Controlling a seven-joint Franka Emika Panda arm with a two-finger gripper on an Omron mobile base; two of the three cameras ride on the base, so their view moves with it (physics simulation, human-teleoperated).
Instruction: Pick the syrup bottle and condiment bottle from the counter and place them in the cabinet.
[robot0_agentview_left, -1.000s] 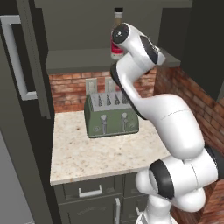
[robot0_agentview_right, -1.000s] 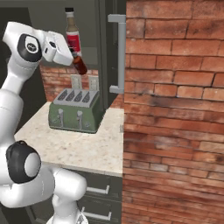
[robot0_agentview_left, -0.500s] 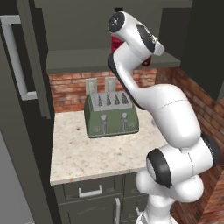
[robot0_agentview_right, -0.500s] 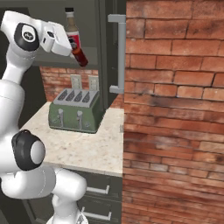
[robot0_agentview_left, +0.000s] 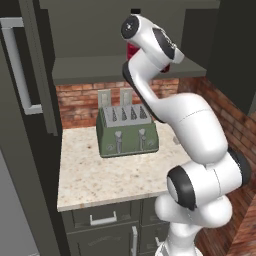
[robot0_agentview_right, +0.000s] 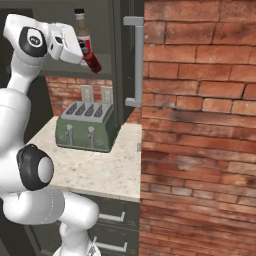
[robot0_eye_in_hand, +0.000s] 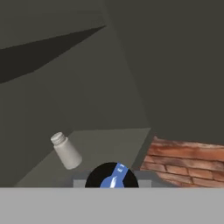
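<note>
Dark grey-green cabinet (robot0_agentview_left: 125, 35) fills the upper part of the scene, its door swung open to the left with a long silver handle (robot0_agentview_left: 20, 65), and its flat inner shelf (robot0_agentview_left: 95, 70) sits above a strip of red brick wall (robot0_agentview_left: 75, 100). Below it, the beige speckled counter (robot0_agentview_left: 100, 175) carries a green toaster (robot0_agentview_left: 127, 130) near the back wall. The white robot arm (robot0_agentview_left: 195, 130) rises from the near right and reaches up to shelf height.

At the arm's end, the gripper (robot0_agentview_right: 82, 47) has its jaws closed on a small dark red-amber bottle, the syrup bottle (robot0_agentview_right: 86, 42), which tilts with its cap upward and its base pointing toward the cabinet opening. It hangs above the toaster, at about shelf level, not yet resting on anything.

In the hand view, a small white condiment bottle (robot0_eye_in_hand: 65, 151) already stands upright on the shelf, to the left.

To do this step well, the arm should probably carry the syrup bottle further in over the shelf, clear of its front edge. It should keep well apart from the white bottle and level the base before lowering. Letting go while the bottle leans would likely tip it over.
</note>
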